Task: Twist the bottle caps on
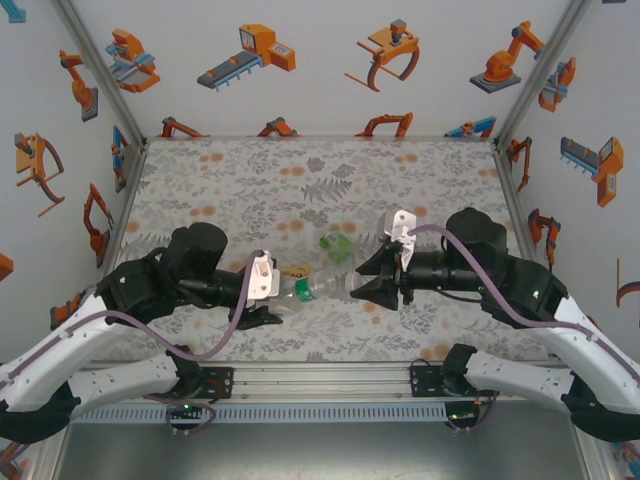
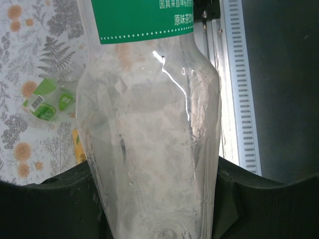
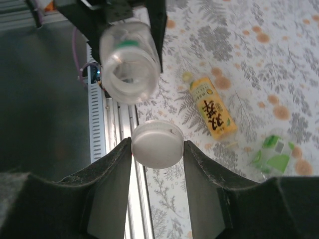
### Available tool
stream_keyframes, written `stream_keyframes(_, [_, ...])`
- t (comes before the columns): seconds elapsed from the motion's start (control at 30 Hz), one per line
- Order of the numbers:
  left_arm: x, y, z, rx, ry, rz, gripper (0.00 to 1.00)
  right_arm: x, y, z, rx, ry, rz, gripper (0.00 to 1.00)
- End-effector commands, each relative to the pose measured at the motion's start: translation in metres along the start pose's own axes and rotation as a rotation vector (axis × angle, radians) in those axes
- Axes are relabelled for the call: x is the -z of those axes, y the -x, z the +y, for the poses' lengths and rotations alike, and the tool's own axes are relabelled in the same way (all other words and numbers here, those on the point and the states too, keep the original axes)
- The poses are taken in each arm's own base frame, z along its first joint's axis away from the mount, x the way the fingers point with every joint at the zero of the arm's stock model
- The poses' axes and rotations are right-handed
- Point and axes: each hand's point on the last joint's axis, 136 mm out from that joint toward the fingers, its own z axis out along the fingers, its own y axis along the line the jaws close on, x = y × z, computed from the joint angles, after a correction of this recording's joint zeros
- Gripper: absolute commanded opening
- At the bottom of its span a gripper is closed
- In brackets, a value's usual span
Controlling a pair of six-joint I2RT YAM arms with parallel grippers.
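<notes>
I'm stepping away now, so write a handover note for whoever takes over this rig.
Left gripper: shut on the clear bottle, its open mouth facing the right arm.
Right gripper: shut on the whitish cap, near that mouth but not yet on it.
Amber bottle and green bottle lie on the table; a yellowish cap lies loose by the amber one.
Done: no cap visibly screwed on.
Left: seat this cap, then cap the amber bottle; whether the green bottle is capped is unclear.
</notes>
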Motion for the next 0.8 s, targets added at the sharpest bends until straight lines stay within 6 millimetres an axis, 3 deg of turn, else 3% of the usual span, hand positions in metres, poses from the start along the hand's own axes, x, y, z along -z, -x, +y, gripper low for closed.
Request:
stream_keyframes(0.0, [0.000, -0.004, -0.010, -0.044, -0.062, 0.041, 0.00, 0.008, 0.026, 0.024, 0.149, 0.126, -0.089, 0.00])
stream_keyframes(0.77, [-0.006, 0.001, -0.006, -0.062, -0.067, 0.030, 0.00, -0.017, 0.014, 0.022, 0.152, 0.199, -0.076, 0.00])
